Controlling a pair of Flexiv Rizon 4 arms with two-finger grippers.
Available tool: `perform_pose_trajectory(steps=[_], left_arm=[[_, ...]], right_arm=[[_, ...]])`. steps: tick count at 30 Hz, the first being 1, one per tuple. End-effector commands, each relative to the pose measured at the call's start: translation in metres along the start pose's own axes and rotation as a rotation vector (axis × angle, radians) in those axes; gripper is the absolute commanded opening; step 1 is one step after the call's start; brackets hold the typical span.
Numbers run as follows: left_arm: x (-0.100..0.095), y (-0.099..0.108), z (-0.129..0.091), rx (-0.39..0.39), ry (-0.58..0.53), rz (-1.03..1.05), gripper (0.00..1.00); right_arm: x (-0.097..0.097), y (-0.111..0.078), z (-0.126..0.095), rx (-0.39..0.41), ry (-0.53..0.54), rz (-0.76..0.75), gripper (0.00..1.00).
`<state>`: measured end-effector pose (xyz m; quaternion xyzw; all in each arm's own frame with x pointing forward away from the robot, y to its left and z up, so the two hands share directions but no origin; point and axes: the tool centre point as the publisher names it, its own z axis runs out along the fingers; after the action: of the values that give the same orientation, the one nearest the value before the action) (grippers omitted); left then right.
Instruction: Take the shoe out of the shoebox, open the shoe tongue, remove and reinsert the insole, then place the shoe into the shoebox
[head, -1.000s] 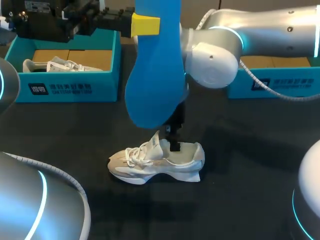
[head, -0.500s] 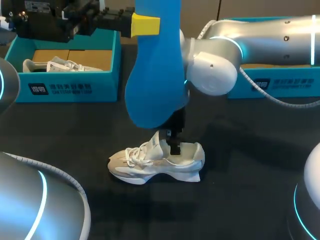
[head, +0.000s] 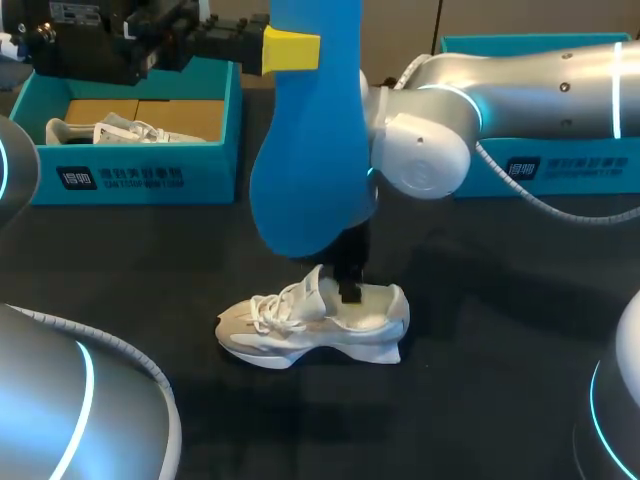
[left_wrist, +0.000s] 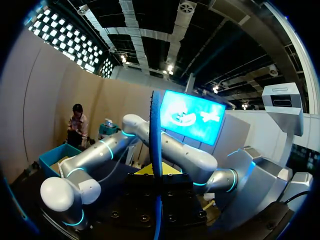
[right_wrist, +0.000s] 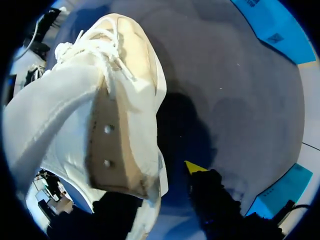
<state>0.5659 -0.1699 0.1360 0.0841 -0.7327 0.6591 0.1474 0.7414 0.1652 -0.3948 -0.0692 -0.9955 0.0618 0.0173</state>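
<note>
The white shoe (head: 312, 325) stands upright on the black table (head: 500, 300), a little toward 6 o'clock from the middle. Its toe points to 9 o'clock and its heel to 3 o'clock. It is out of the shoebox (head: 130, 178), which sits open at 10 o'clock, well apart from it. A second white shoe (head: 100, 130) lies inside that box on brown paper.

The left tool (head: 295, 48) reaches in from 10 o'clock, high above the table, and is clamped on the blue insole (head: 310, 150). A yellow fingertip (head: 290, 48) presses against the insole's edge. The insole hangs down from the grip with its broad rounded end lowest, above the shoe and not touching it. In the left wrist view the insole shows edge-on, running straight out through the middle of the tool.

The right arm comes in from 3 o'clock, and the right tool (head: 350, 288) points straight down into the shoe's mouth, just behind the tongue. In the right wrist view the shoe fills the left half of the picture, with the laces and the tan inner face of the lifted tongue in sight. This tool is about half open, not gripping. Whether it is closing, I cannot tell.

Another teal box (head: 570, 165) sits at 2 o'clock, behind the right arm.
</note>
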Motion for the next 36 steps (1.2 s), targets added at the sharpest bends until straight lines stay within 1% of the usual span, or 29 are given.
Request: perform_pose_trajectory(steps=[1, 6, 9, 19, 25, 29, 31, 36], left_arm=[[0.0, -0.001, 0.001, -0.004, -0.001, 0.0, 0.0], [0.0, -0.001, 0.001, -0.004, -0.001, 0.0, 0.0], [0.0, -0.001, 0.001, -0.004, -0.001, 0.0, 0.0], [0.0, -0.001, 0.001, -0.004, -0.001, 0.0, 0.0], [0.0, -0.001, 0.001, -0.004, -0.001, 0.0, 0.0], [0.0, -0.001, 0.001, -0.004, -0.001, 0.0, 0.0], [0.0, -0.001, 0.001, -0.004, -0.001, 0.0, 0.0], [0.0, -0.001, 0.001, -0.004, -0.001, 0.0, 0.0]], right_arm=[[0.004, -0.002, -0.006, 0.007, -0.01, 0.005, 0.0], [0.005, -0.006, -0.012, 0.011, -0.007, 0.0, 0.0], [0.008, -0.007, -0.017, 0.018, 0.014, -0.006, 0.0], [0.03, -0.013, -0.045, -0.012, 0.066, 0.052, 0.0], [0.04, -0.016, -0.066, -0.022, 0.091, 0.132, 0.0], [0.049, -0.016, -0.073, -0.033, 0.13, 0.188, 0.0], [0.054, -0.016, -0.074, -0.039, 0.143, 0.244, 0.0], [0.068, -0.015, -0.081, -0.102, 0.143, 0.433, 0.0]])
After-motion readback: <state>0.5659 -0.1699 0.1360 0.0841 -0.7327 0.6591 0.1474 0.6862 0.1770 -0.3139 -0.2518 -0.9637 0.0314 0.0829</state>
